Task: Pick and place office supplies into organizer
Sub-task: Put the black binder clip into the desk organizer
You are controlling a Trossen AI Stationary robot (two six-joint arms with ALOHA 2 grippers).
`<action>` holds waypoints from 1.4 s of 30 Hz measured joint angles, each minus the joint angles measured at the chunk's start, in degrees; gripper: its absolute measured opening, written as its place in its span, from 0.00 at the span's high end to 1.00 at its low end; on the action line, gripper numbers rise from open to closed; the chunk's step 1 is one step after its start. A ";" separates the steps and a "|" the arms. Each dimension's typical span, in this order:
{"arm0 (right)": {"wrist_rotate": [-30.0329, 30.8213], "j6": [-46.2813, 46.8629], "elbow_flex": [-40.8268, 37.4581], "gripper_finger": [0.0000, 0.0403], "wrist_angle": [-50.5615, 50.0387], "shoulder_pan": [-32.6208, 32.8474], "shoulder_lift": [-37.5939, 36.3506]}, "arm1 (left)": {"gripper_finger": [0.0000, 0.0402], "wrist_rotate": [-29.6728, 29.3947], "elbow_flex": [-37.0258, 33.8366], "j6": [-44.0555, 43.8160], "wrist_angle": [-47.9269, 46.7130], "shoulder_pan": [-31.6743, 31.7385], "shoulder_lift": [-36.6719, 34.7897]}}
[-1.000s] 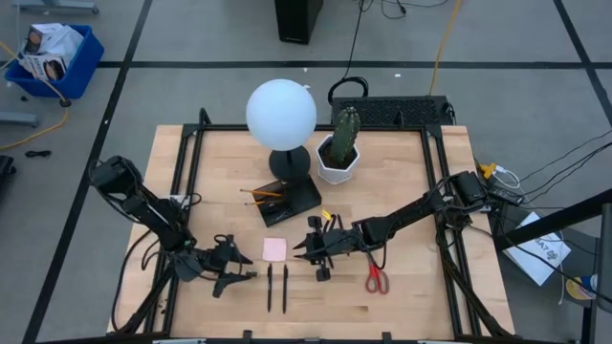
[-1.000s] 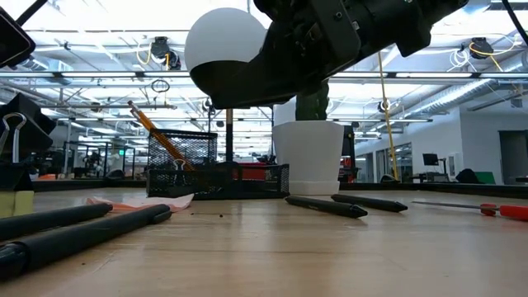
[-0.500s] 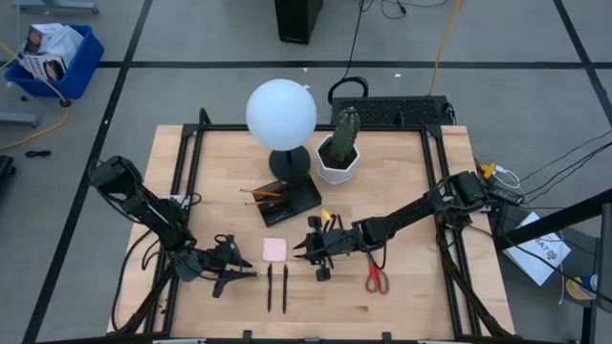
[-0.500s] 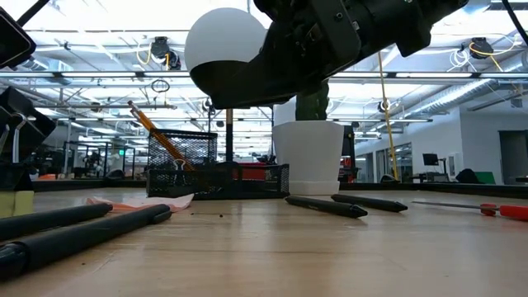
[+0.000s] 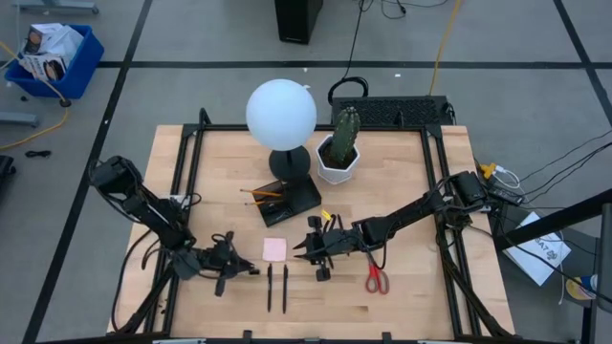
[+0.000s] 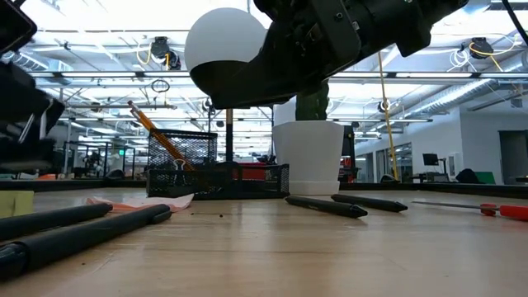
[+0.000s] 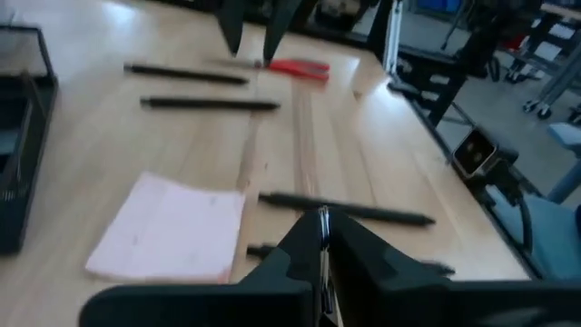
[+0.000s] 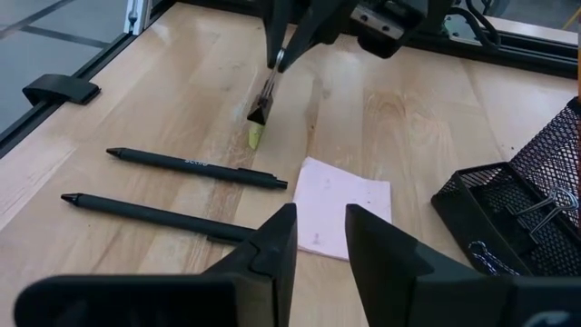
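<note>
The right wrist view showed the left gripper [image 8: 272, 62] with jaws closed on a binder clip [image 8: 263, 104] hanging above the surface [image 5: 411, 296], near the pink pad [image 8: 345, 204] and two pens [image 8: 195, 166]. From above, the right gripper [image 5: 304, 250] hovered beside the pad, jaws partly open and empty. Scissors [image 5: 377, 278] lay well apart. The organizer [image 5: 287, 201], before the lamp [image 5: 281, 115] and cactus [image 5: 342, 143], held pencils [image 5: 260, 195] and clips.
</note>
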 joint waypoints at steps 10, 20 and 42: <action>-0.02 0.00 0.00 0.78 0.01 0.00 0.00 | 0.96 -4.52 0.00 9.00 4.93 5.64 -0.02; 0.00 0.00 0.00 0.78 0.02 0.00 0.00 | 0.97 -4.44 0.00 8.79 4.95 15.61 -0.02; -0.02 0.02 0.00 0.78 0.02 0.02 0.00 | 0.96 -0.99 0.02 9.44 7.05 31.54 -0.02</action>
